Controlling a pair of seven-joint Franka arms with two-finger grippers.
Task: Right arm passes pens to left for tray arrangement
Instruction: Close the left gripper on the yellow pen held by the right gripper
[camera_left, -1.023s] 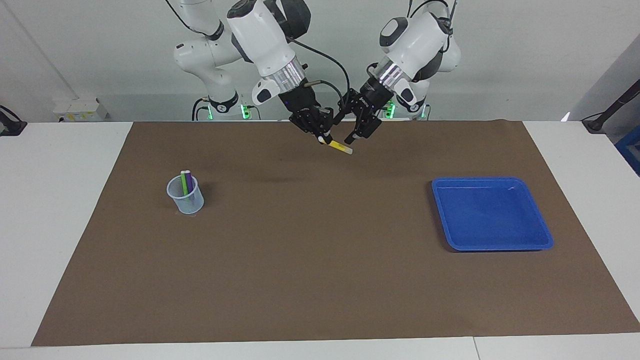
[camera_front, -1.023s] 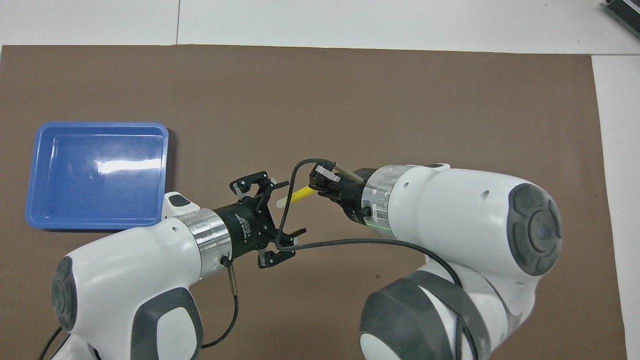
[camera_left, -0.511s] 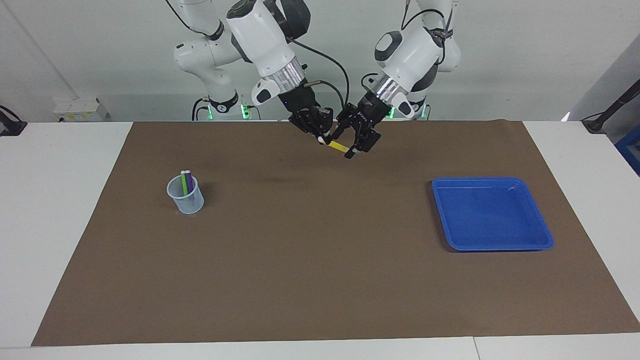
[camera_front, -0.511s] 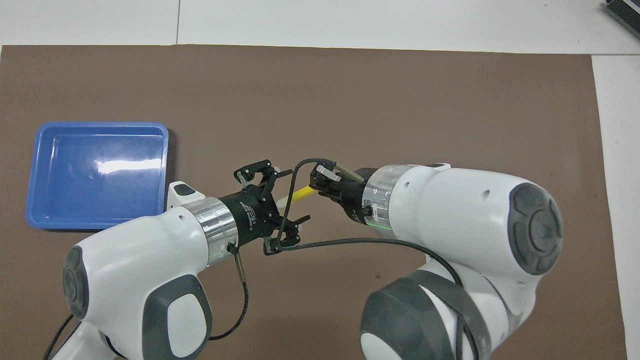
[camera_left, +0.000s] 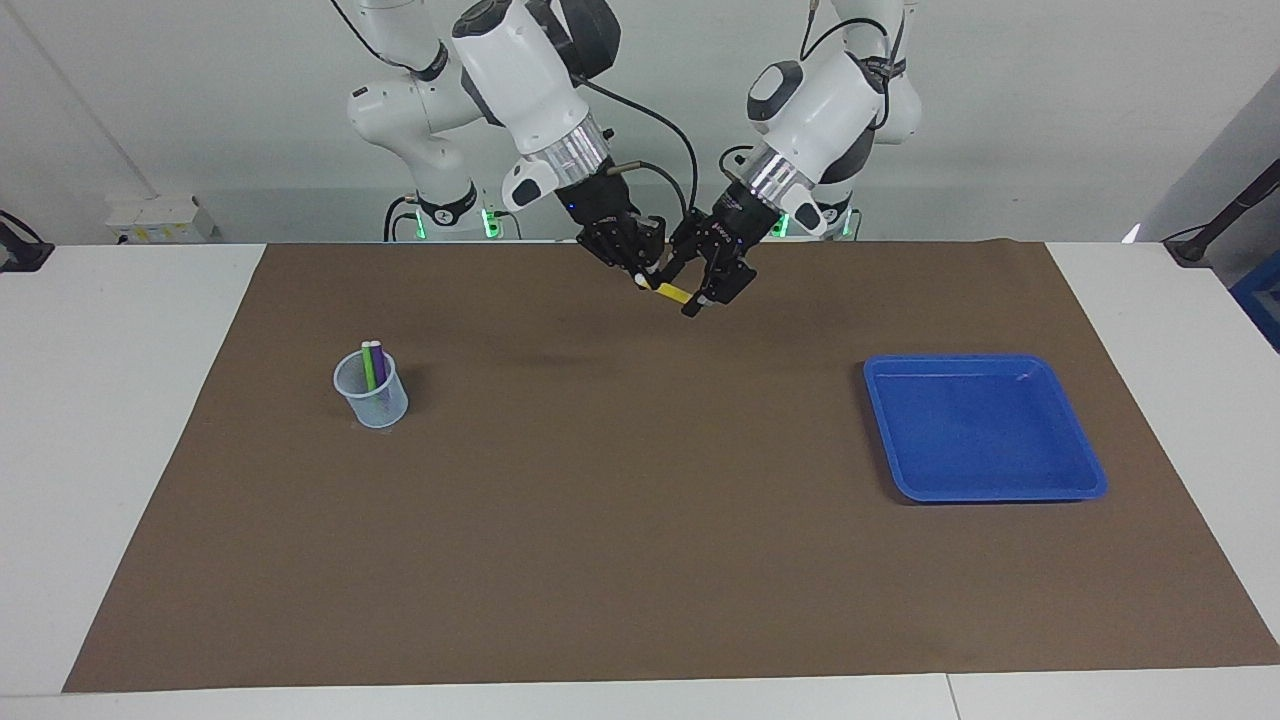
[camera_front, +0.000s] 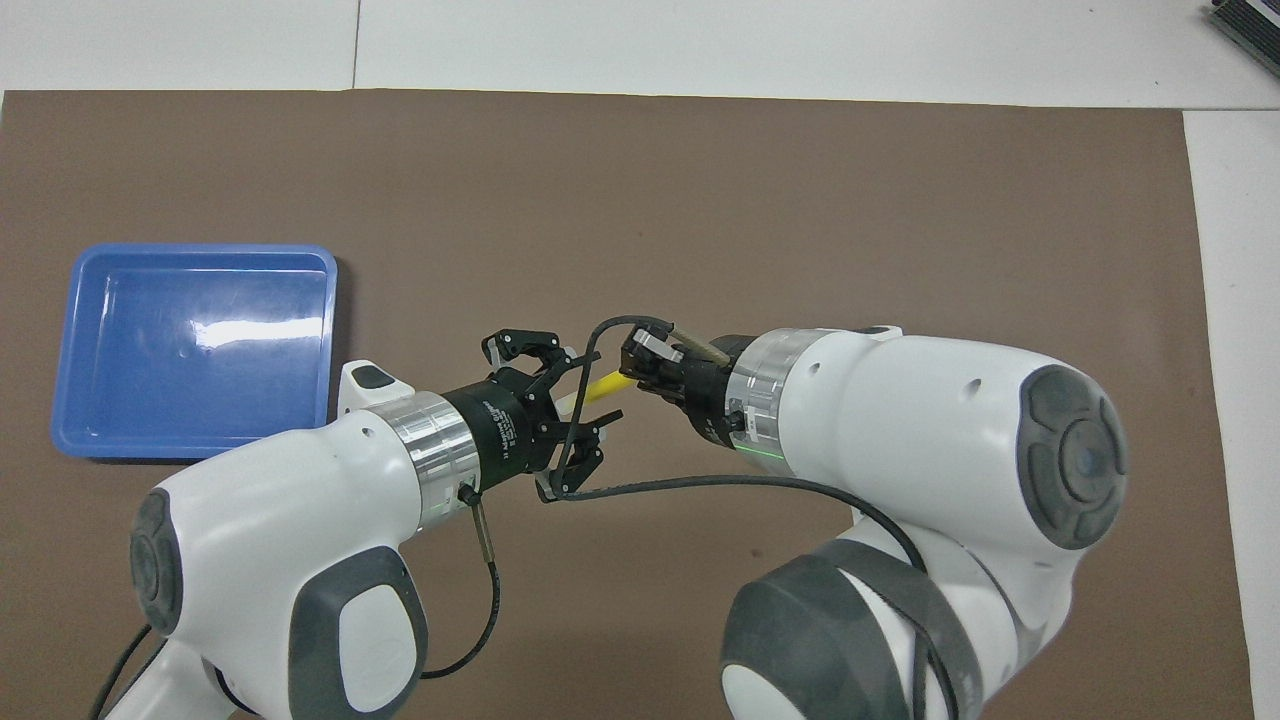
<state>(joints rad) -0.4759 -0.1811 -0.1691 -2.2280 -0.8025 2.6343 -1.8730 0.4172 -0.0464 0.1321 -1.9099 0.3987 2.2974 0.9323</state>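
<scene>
A: Yellow is the pen (camera_left: 676, 292) up in the air, in the middle of the two grippers. Who has it?

B: The right gripper (camera_left: 640, 276) has it. Its fingers are squeezed tight on one end of the yellow pen. The pen sticks out sideways toward the left gripper (camera_left: 697, 298).

A: Does the left gripper hold it too?

B: Its fingers are on both sides of the pen's free end. They do not press on it yet.

A: What is under the two grippers?

B: The brown mat (camera_left: 640, 520), at the edge close to the robots. Both grippers hang over it, tips almost together.

A: Where is the blue tray (camera_left: 1085, 470)?

B: Well apart from the grippers, at the left arm's end of the table, flat on the mat.

A: And the other pens?

B: The green pen (camera_left: 368, 368) and the purple pen (camera_left: 379, 362) stand up in a small see-through cup (camera_left: 374, 402). The cup is well apart from the right gripper, at the right arm's end of the table.
</scene>
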